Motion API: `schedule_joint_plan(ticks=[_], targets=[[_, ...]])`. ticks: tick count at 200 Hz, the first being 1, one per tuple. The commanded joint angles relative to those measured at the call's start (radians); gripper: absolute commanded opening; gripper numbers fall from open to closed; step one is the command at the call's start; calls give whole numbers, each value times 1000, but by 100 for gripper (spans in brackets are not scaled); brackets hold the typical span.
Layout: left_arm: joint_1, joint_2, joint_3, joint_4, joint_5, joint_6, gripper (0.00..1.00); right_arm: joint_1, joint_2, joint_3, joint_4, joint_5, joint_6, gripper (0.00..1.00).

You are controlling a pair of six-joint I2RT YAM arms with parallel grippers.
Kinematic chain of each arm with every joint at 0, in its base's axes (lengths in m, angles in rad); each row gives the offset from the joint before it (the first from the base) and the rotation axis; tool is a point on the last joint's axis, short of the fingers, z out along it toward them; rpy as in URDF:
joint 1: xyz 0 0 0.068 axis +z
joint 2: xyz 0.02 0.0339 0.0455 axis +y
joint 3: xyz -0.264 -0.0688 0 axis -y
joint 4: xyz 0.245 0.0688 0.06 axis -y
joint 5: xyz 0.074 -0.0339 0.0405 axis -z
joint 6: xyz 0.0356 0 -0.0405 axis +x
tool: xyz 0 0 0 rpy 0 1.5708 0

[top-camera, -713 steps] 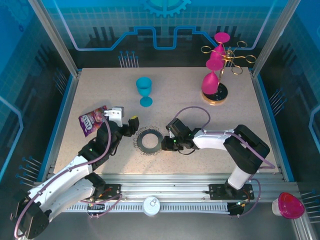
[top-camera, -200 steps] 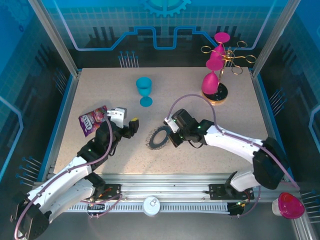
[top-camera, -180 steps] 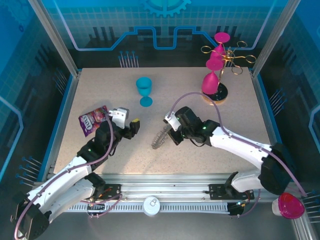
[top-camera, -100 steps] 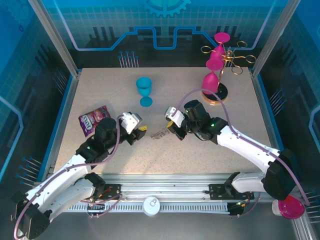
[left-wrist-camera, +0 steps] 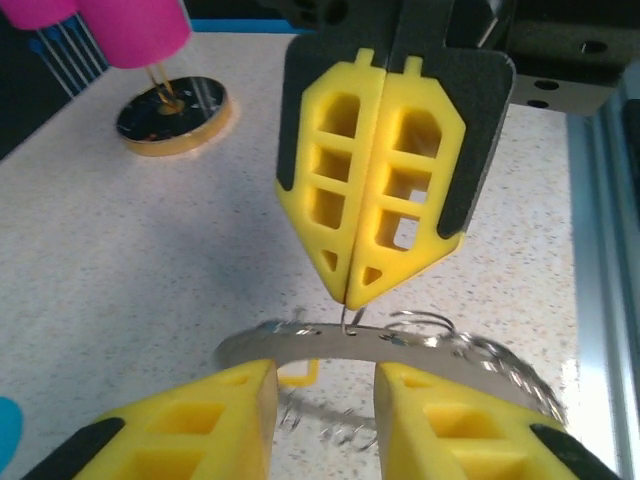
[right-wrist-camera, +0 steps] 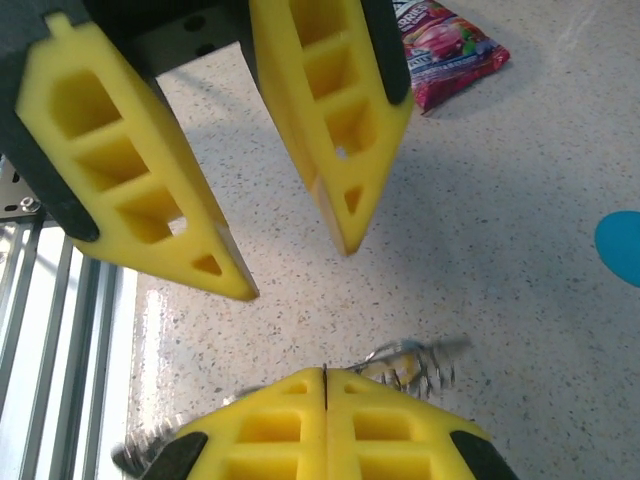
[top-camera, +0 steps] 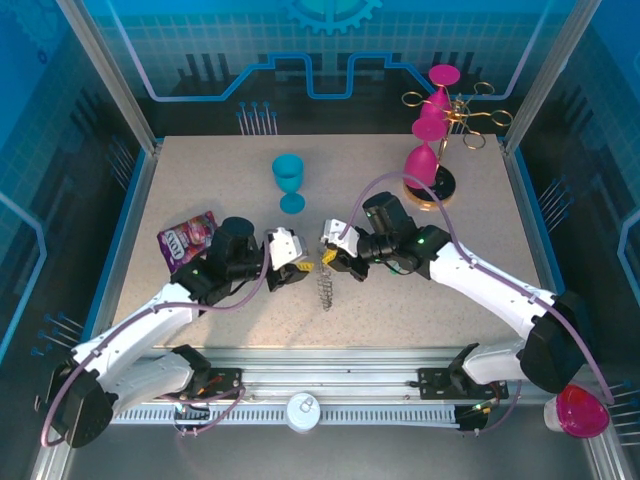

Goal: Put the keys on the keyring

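Right pincer [left-wrist-camera: 348, 295] is clamped shut on the keyring [left-wrist-camera: 290, 342], hanging it upright over the tabletop [left-wrist-camera: 120, 260]; left pincer [left-wrist-camera: 322, 400], half-open and empty, sits close. Likely light, thin, slippery: grip the flat band

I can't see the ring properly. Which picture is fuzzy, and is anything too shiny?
Right wrist view: the keyring looks smeared and fuzzy. Left wrist view: it is sharper, but light glares off the table beside the rail. Top view: crisp.

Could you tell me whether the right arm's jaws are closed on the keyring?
Yes, the jaws of the right gripper are pressed together on a wire of the keyring hanging beneath them.
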Motion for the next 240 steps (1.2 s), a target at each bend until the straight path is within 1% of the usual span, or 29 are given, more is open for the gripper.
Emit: schedule_joint_plan(ticks=[1,12,55,77,101,133,162,183,198,209,240], targets=[[8,13,0,-1,96,63,26,10,2,28,-10,-42,-40,0],[8,22,-15,14,103,74,23,15,0,31,-13,-49,-45,0],[8,43,-82,123,163,59,24,36,10,38,-31,-49,-60,0],[8,47,-100,138,171,65,23,45,14,39,-25,-41,-60,0],[8,53,-106,153,157,67,20,55,21,45,-25,-45,-60,0],[8,54,-111,177,143,58,24,65,26,51,-31,-45,-64,0],[9,56,-111,176,158,55,24,74,30,54,-29,-40,-64,0],[8,60,-109,175,164,55,19,81,33,57,-24,-38,-60,0],[8,64,-101,157,166,62,7,82,35,58,-20,-42,-55,0],[8,66,-96,143,167,71,0,83,35,56,-18,-44,-51,0],[8,60,-102,144,163,79,0,67,13,30,18,-46,-6,0]])
